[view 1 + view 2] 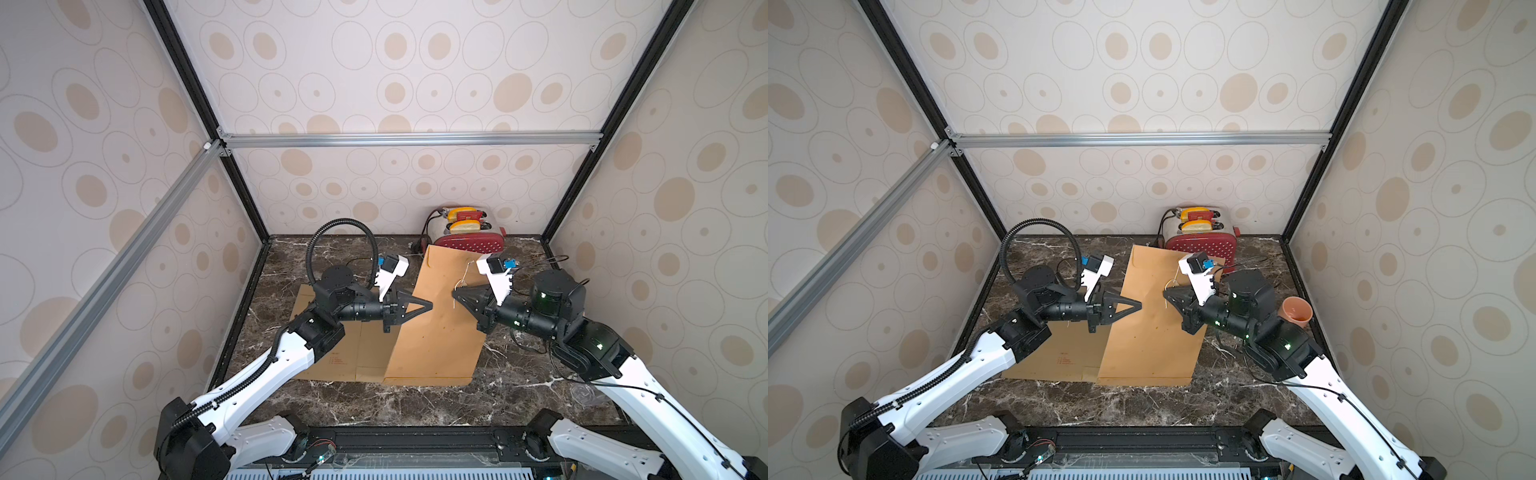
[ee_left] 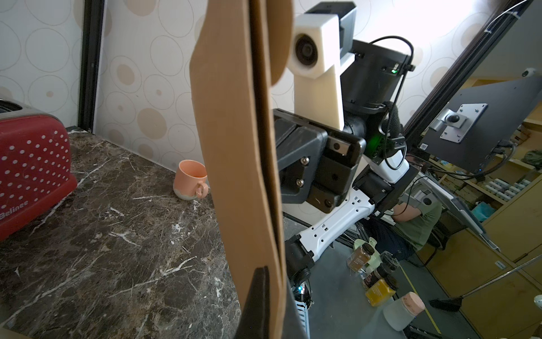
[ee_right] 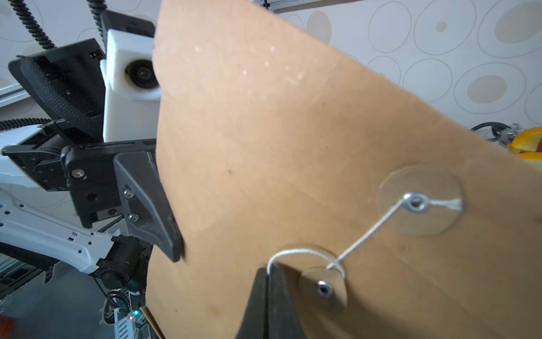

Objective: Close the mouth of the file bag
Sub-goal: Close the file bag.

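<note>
The file bag is a brown paper envelope held up tilted between both grippers, its near end down by the table. My left gripper is shut on the bag's left edge. My right gripper is shut on the white string. The string runs from the eyelet of the upper disc, curves over the lower disc and ends between the jaws. The left gripper's finger shows at the bag's left edge.
A second brown envelope lies flat under the left arm. A red toaster with yellow bread stands at the back wall behind the bag. A pink cup sits by the right wall. Patterned walls enclose the marble table.
</note>
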Robot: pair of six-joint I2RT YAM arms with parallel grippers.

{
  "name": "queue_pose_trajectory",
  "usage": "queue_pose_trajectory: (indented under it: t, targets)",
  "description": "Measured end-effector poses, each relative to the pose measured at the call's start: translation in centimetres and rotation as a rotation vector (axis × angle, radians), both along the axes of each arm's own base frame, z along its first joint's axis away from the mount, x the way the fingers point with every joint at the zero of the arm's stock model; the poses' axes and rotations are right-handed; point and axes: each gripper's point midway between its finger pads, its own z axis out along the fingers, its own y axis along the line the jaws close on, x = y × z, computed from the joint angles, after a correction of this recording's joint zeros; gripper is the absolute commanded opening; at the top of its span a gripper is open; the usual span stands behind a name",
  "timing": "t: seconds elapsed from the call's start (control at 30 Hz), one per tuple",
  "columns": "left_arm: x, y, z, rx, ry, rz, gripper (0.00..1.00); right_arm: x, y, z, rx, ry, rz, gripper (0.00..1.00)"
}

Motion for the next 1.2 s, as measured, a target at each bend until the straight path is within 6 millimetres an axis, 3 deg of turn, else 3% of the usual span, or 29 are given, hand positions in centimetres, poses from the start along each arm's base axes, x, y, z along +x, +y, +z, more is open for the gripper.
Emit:
queue_pose_trajectory:
  t: [0.4,0.73,0.9,1.2]
  targets:
    - [-0.5,0.0,0.1,-0.004,-0.008,-0.027,0.00,-1.4,-0.3,-1.9,-0.033,0.112,0.036,0.00]
    - [-2.0,-0.2,0.2,-0.009,-0.017,-0.105,0.00,-1.5,-2.4,-3.8,-0.099,0.169,-0.019,0.00]
    - [-2.0,-0.3,0.2,-0.007,-0.021,-0.109,0.00,-1.8,-3.2,-3.5,-0.101,0.149,-0.040,0.00]
    - [-1.9,-0.3,0.5,-0.016,-0.018,-0.098,0.00,-1.4,-6.6,-3.9,-0.159,0.114,-0.162,0.00]
